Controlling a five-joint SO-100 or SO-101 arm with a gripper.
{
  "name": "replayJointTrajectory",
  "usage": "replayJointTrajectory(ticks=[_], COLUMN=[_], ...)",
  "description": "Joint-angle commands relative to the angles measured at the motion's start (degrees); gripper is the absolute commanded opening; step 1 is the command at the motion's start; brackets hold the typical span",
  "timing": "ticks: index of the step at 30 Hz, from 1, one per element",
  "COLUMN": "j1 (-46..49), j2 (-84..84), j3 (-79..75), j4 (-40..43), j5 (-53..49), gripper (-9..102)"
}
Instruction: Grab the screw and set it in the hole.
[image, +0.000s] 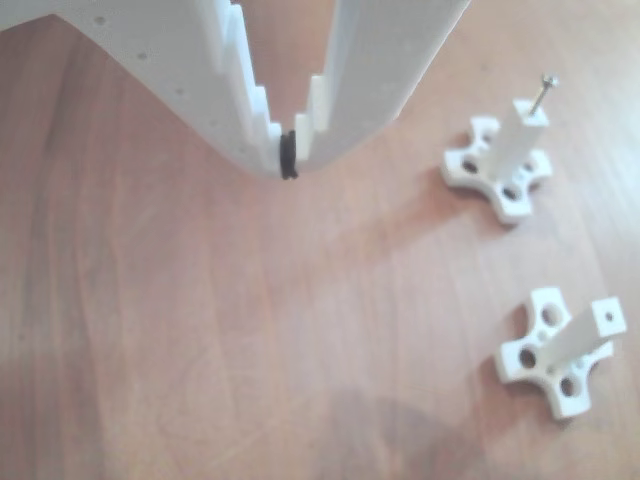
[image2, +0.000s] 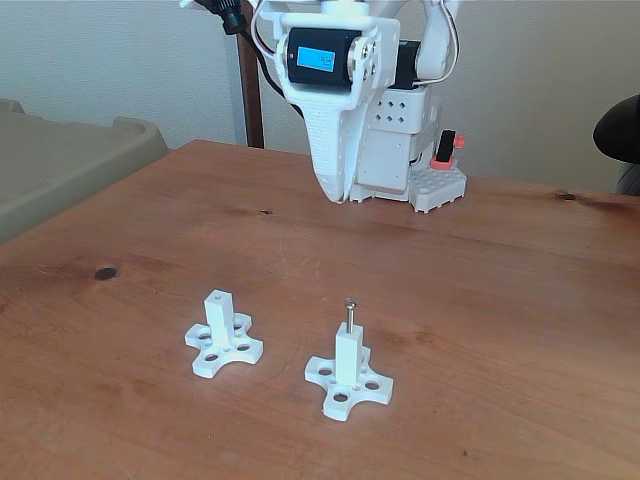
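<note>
The small silver-grey metal screw (image2: 350, 312) stands upright in the hole of the right-hand white plastic post (image2: 348, 362) in the fixed view. White two-finger gripper (image: 288, 160) hangs above the wooden table (image2: 500, 300), fingertips pressed together, holding nothing.

White end effector (image2: 335, 193) raised, pointing down, serrated fingers (image: 240, 90) nearly together at tips, holding nothing

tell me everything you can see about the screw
The screw is a small, thin, silver-grey metal pin with a rounded head on top. It stands upright, its lower end in the hole in the square tip of a white plastic post with a cross-shaped base, most of the shank and the head sticking out above. In the other view it leans slightly. Only the post touches it; the gripper hangs well apart, above the wooden table.
</note>
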Motion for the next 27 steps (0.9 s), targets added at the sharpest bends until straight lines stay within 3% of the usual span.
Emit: replayJointTrajectory(ticks=[1, 17, 27], j1=[0.53, 2.37, 2.29], j2=[7.03, 27.16, 43.68], j3=[2.9, 19.86, 29.0], j4=[-1.76, -8.44, -4.57], j5=[0.26, -1.41, -1.76], gripper=[-4, -4, -4])
